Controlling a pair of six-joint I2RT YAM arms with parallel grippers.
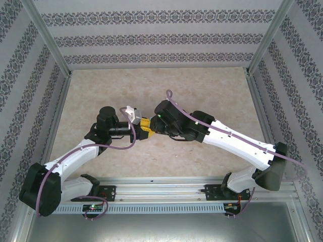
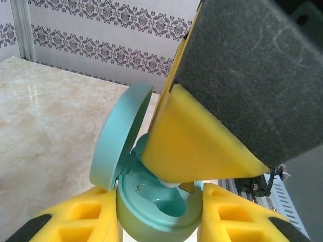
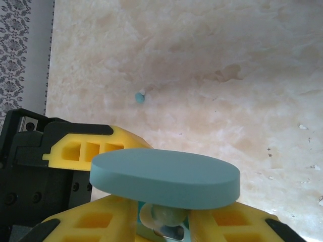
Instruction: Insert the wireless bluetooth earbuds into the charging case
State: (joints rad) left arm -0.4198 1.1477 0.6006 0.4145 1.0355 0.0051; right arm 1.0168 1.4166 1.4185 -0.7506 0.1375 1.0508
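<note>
On the marbled table the two arms meet near the middle, so the job looks under way but not finished. The left gripper is closed firmly on the turquoise charging case, one yellow pad on each side of its body. The case is held off the table with its lid swung open toward 10 o'clock in the left wrist view. The right gripper is partly open and opening around a pale earbud at the mouth of the case from about 1 o'clock. The earbud appears to touch the inner tray, but whether it sits in its pocket I cannot tell. A second, light blue earbud lies loose on the table, well apart from the case at about 11 o'clock in the right wrist view. By my reading, seating the first earbud is the step in hand, while fetching the other and closing the lid are left.
</note>
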